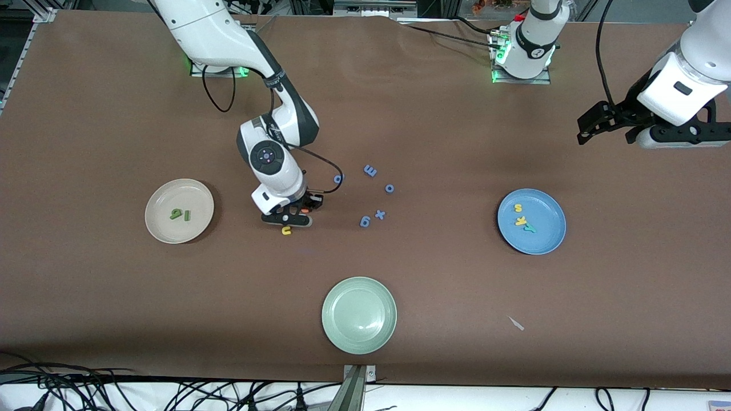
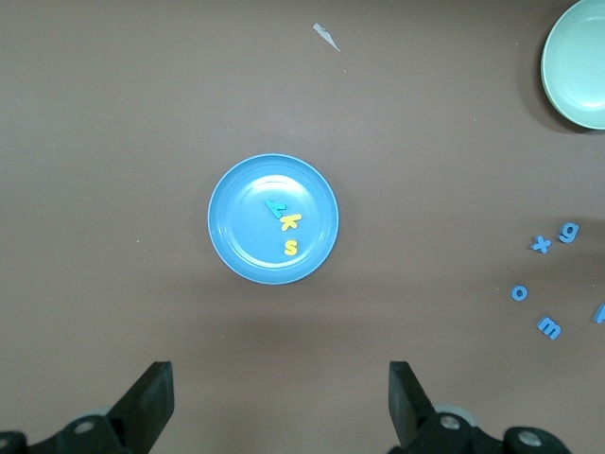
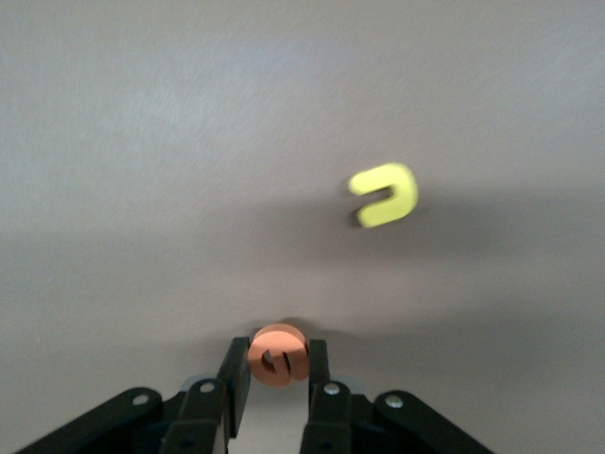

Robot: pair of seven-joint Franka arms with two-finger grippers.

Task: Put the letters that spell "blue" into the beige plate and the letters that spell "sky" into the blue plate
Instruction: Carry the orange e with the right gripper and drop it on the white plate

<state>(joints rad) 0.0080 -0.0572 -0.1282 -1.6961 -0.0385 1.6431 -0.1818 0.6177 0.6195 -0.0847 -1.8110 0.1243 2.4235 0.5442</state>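
Note:
My right gripper (image 1: 301, 210) (image 3: 275, 361) is down at the table between the beige plate and the blue letters, its fingers shut on the orange e (image 3: 278, 356) (image 1: 305, 210). The yellow u (image 1: 286, 230) (image 3: 386, 196) lies on the table just beside it, nearer the front camera. The beige plate (image 1: 197, 197) holds the green b (image 1: 176, 214) and the dark green l (image 1: 187, 214). In the blue plate (image 1: 548, 208) (image 2: 236, 255) lie the yellow s (image 1: 518, 208) (image 2: 291, 248), yellow k (image 1: 520, 221) (image 2: 289, 223) and teal y (image 1: 530, 228) (image 2: 275, 207). My left gripper (image 1: 583, 130) (image 2: 281, 402) waits open, high over the left arm's end of the table.
Several blue letters lie mid-table: p (image 1: 338, 178), m (image 1: 370, 170), o (image 1: 389, 188), x (image 1: 380, 214), g (image 1: 365, 221). A pale green plate (image 1: 359, 314) (image 2: 579, 59) sits near the front edge. A small pale scrap (image 1: 517, 323) lies toward the left arm's end.

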